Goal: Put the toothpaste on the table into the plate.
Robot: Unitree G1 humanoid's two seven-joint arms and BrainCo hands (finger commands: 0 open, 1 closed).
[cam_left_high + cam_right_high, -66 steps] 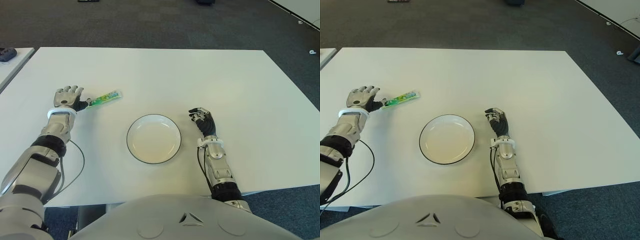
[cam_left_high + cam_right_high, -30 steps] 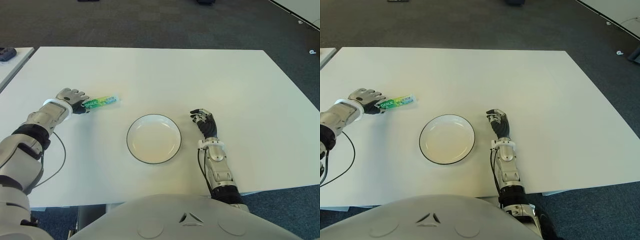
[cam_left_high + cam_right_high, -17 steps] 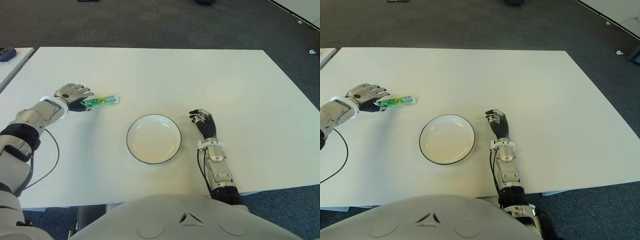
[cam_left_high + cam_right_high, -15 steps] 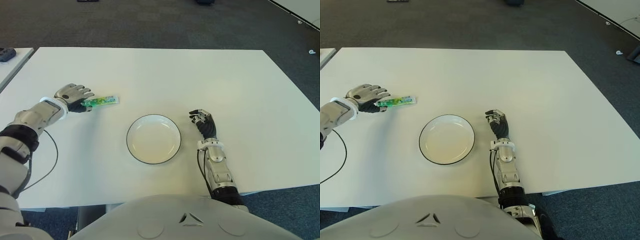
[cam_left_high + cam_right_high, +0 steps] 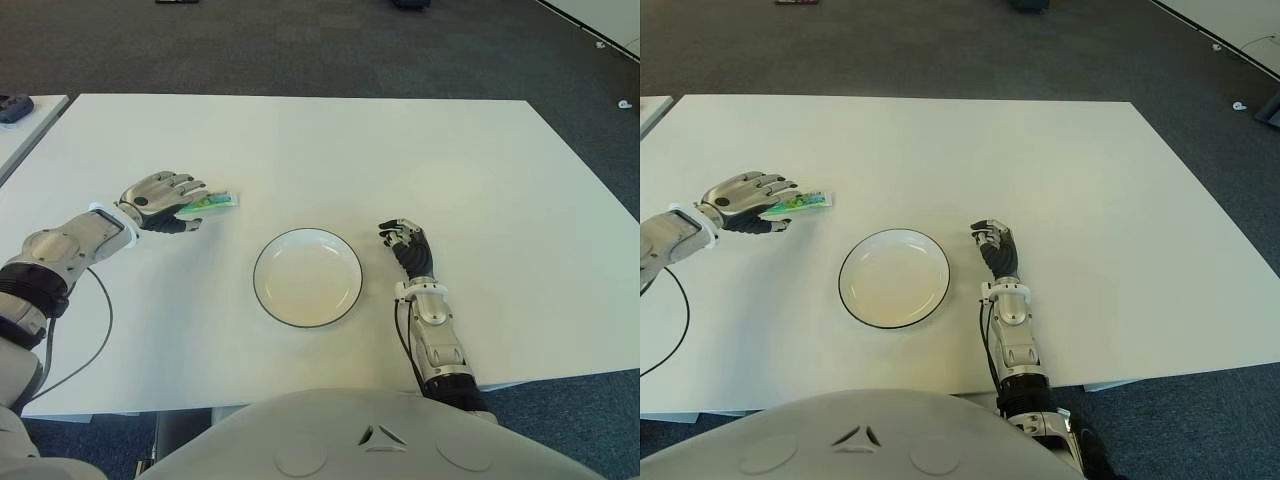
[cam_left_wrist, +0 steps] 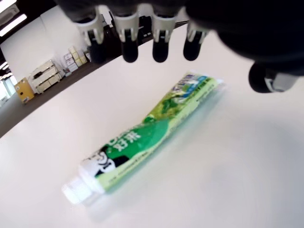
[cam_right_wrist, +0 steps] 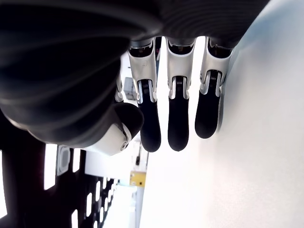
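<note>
The green toothpaste tube (image 6: 147, 140) lies flat on the white table (image 5: 450, 160), left of the plate, with its white cap end toward my left arm. My left hand (image 5: 178, 200) hovers over the tube's cap end, palm down. The left wrist view shows the fingers (image 6: 128, 47) spread above the tube without closing on it. Only the tube's tail (image 5: 220, 201) shows past the hand in the eye views. The white, dark-rimmed plate (image 5: 307, 280) sits empty at the table's middle front. My right hand (image 5: 405, 243) shows just right of the plate, fingers relaxed, holding nothing.
A cable (image 5: 98, 325) loops from my left forearm over the table's front left. The corner of a second table with a dark object (image 5: 15, 107) shows at the far left. Dark carpet lies beyond the table's far and right edges.
My left hand has moved right, from beside the tube's cap end to over it, with the fingers spread. The tube turned from slanted to nearly level earlier. The right hand has not moved.
</note>
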